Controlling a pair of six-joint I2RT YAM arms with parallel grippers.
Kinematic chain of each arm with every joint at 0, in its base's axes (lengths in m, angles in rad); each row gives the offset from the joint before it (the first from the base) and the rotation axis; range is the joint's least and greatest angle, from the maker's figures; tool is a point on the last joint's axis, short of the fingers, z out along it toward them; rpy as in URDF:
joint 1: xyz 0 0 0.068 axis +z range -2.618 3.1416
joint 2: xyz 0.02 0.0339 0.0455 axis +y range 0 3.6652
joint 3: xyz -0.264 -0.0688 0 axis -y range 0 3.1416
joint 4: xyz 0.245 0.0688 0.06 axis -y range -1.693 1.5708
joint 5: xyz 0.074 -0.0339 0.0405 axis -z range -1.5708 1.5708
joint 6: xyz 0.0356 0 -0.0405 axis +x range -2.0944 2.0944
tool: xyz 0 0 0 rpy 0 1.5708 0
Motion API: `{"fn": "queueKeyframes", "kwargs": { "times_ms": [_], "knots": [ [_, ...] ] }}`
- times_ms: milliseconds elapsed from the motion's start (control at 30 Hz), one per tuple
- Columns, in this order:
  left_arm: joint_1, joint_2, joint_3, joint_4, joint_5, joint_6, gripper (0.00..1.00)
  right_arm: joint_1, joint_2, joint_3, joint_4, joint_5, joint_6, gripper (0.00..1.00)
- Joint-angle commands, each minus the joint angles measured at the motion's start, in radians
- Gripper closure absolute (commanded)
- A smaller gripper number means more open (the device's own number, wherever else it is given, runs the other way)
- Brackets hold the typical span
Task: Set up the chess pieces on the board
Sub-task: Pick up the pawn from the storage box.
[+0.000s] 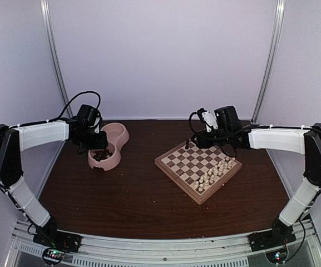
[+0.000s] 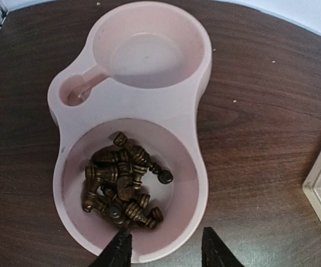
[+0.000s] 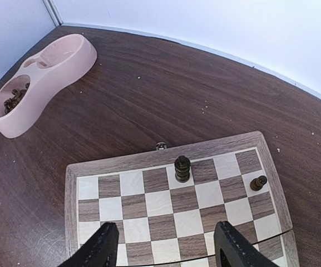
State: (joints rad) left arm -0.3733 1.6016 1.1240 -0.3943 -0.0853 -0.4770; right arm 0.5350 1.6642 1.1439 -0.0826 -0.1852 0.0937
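Heap of dark chessmen (image 2: pixel 121 181) in near well of pink double bowl (image 2: pixel 149 111), two standing on chessboard (image 3: pixel 166 153); left gripper (image 2: pixel 163 250) and right gripper (image 3: pixel 166 245) both spread, empty; best straddle the stray outlier (image 2: pixel 164 177), not the tangle.

Pink double bowl (image 2: pixel 149 114), dark chess pieces (image 2: pixel 121 186) heaped in its near compartment, pincer (image 2: pixel 164 236) parted over near rim

Left arm (image 1: pixel 40 135) and right arm (image 1: pixel 274 139) are leaning toward the far edge of the worktop (image 1: pixel 138 206); left claw (image 2: pixel 168 253) and right claw (image 3: pixel 166 245) are hovering, jaws apart, empty.
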Motion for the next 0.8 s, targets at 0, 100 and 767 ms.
{"fn": "queueKeyframes", "kwargs": {
  "times_ms": [0,100,767],
  "knots": [
    [0.034,0.117,0.137,-0.121,-0.017,-0.033,0.59,0.000,-0.062,-0.085,0.174,-0.019,0.021,0.39],
    [0.045,0.183,0.176,-0.141,-0.024,-0.039,0.62,0.000,-0.064,-0.103,0.194,-0.021,0.018,0.39],
    [0.048,0.316,0.233,-0.255,-0.158,-0.098,0.64,0.000,-0.040,-0.098,0.198,-0.030,0.017,0.39]
  ]
}}
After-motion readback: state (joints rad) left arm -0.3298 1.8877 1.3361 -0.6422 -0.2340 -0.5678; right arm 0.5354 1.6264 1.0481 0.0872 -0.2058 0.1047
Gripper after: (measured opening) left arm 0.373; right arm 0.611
